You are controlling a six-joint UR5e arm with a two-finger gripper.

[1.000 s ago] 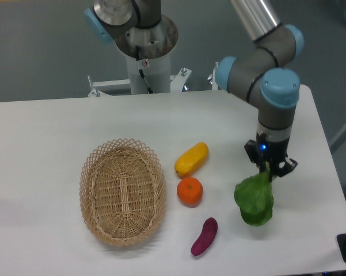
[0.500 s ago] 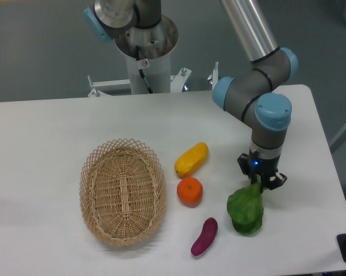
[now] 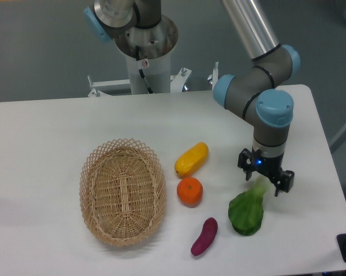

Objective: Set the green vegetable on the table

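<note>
The green vegetable [image 3: 247,212] lies on the white table [image 3: 57,126] at the front right, its dark leaf toward the front and its pale stem pointing up at the gripper. My gripper [image 3: 265,174] is directly above the stem end. Its fingers are spread apart on either side of the stem and do not hold it.
A woven wicker basket [image 3: 122,191] stands at the left centre. A yellow oblong fruit [image 3: 191,159], an orange [image 3: 190,191] and a purple eggplant-like piece [image 3: 204,236] lie between the basket and the vegetable. The table's right edge is close to the gripper.
The gripper lowered the green vegetable and moved it slightly left to the table. The fingers then spread open and released it, and the vegetable now rests on the surface.
</note>
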